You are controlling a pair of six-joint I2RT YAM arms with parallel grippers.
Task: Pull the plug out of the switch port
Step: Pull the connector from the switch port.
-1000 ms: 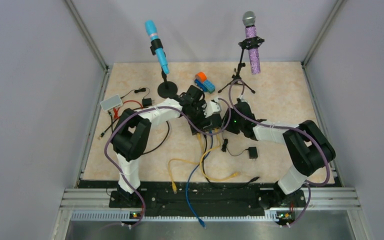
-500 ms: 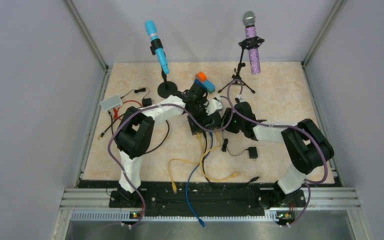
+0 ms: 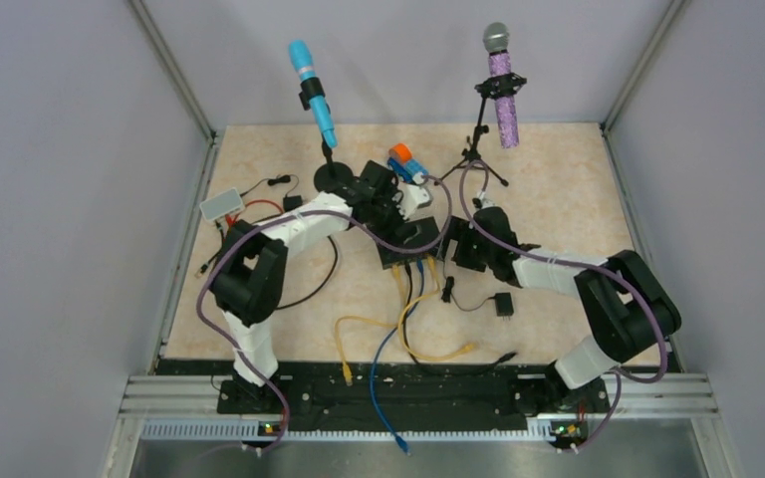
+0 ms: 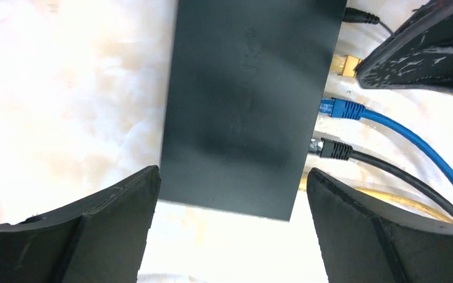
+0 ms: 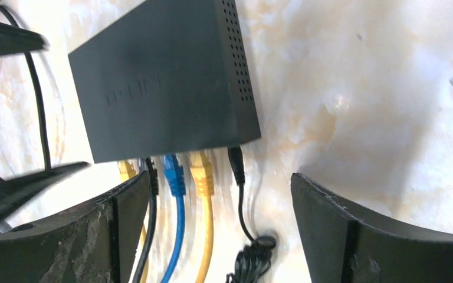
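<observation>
The flat black switch box (image 3: 405,249) lies mid-table with several cables in its near edge. In the right wrist view the box (image 5: 159,82) holds a yellow, a black (image 5: 151,171), a blue (image 5: 174,171) and another yellow plug (image 5: 202,171), plus a thin black power plug (image 5: 236,162). My right gripper (image 5: 219,180) is open and hovers over these plugs, touching none. My left gripper (image 4: 233,177) is open above the box's (image 4: 248,106) left end, holding nothing. The blue plug (image 4: 339,109) and the black plug (image 4: 333,149) show along the box's side in the left wrist view.
A blue microphone on a stand (image 3: 311,95) and a purple one (image 3: 501,85) stand at the back, with an orange-and-blue toy (image 3: 406,162) between them. A small white box (image 3: 221,205) lies left. A black adapter (image 3: 504,304) and loose cable ends (image 3: 458,351) lie near.
My left gripper has moved up a little. My right gripper has stayed by the box's plug edge while its arm shifted a little to the right.
</observation>
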